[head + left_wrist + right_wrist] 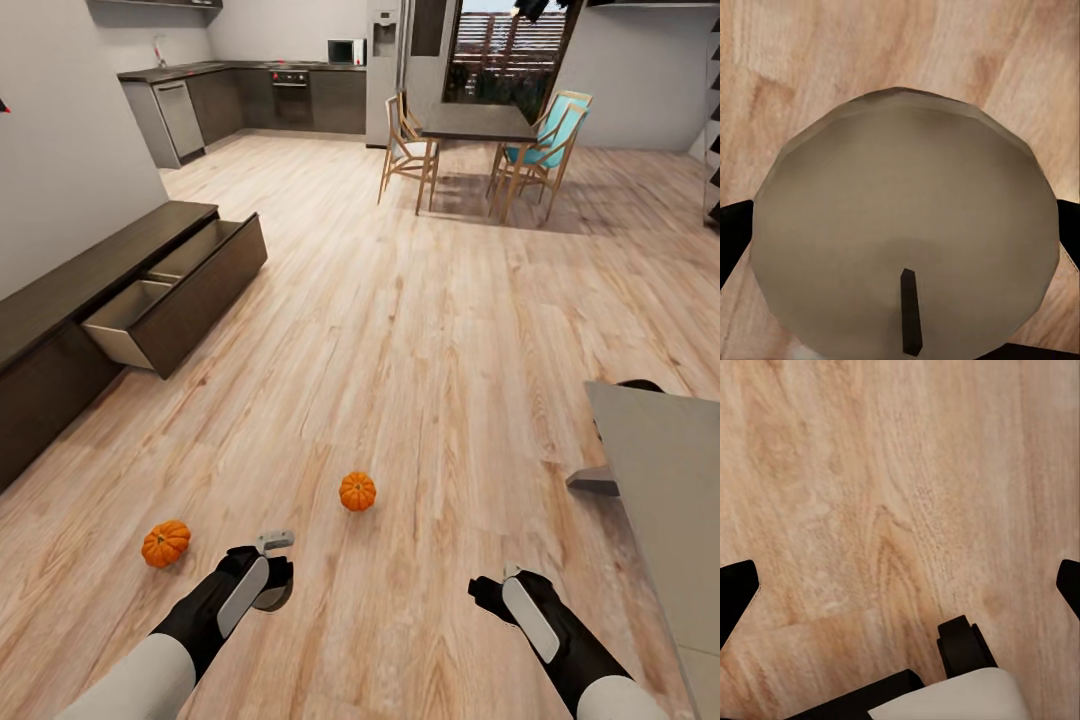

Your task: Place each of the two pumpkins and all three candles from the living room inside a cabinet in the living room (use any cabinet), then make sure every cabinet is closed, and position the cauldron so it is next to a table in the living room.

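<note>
Candle (904,240) sat clamped between the left gripper's (268,575) fingers, pumpkins (357,491) ahead and beside it, the right gripper (495,590) spread empty; a loose hold could drop it before the drawer (175,290).

Your left gripper (268,590) hides most of its candle (904,232); the surface (668,480) runs off the frame's right edge, covering the cauldron (638,386).
</note>
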Available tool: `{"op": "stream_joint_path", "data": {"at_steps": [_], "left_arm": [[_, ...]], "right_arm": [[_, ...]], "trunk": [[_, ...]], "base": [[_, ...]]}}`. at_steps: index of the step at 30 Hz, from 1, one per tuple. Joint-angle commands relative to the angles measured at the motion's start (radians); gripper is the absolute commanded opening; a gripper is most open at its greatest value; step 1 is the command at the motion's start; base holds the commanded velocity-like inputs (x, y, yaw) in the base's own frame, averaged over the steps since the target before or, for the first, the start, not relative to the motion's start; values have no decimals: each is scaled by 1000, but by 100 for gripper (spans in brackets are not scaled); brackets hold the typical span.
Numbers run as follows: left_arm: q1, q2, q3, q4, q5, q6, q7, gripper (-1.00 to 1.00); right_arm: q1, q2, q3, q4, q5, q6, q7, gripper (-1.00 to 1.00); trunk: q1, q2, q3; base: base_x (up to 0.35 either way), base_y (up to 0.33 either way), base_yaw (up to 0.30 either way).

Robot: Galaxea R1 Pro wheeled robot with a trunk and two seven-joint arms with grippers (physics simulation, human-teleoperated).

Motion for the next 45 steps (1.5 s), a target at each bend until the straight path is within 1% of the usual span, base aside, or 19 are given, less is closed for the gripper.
{"op": "stream_joint_path", "data": {"at_steps": [1,8,13,18,24,28,37,45], "left_arm": [[-1,1,-4,-1,10,2,10,-100],[-1,1,-4,-1,10,2,9,-100],[-1,1,-4,-2,10,1,8,-100],[-1,-1,-4,-2,10,2,8,-100],[-1,0,-4,-2,10,2,8,-100],[-1,0,-4,-2,10,1,8,-100],[-1,0,-4,-2,10,2,8,-100],[-1,-2,-4,-2,10,2,8,-100]], "right_arm": [[-1,-1,4,-2,-11,1,-10,100],[-1,-1,0,0,-11,2,-12,100],[-1,-1,-1,0,-13,3,-12,100],[-1,-1,-1,0,-13,4,-12,100],[-1,-1,-1,-2,-11,4,-12,100],[-1,-1,-1,-2,-11,5,-13,100],[-1,-1,1,-2,-11,6,-14,100],[-1,-1,1,-2,-11,6,-13,100]], "trunk": [[0,0,-1],[0,0,-1],[0,0,-1],[0,0,-1],[0,0,-1],[0,0,-1],[0,0,-6],[0,0,-10]], "base": [[295,-7,0],[321,-1,-8],[313,-14,-198],[260,-168,-235],[249,-207,-33],[248,-212,172],[235,-224,275],[84,-282,278]]}}
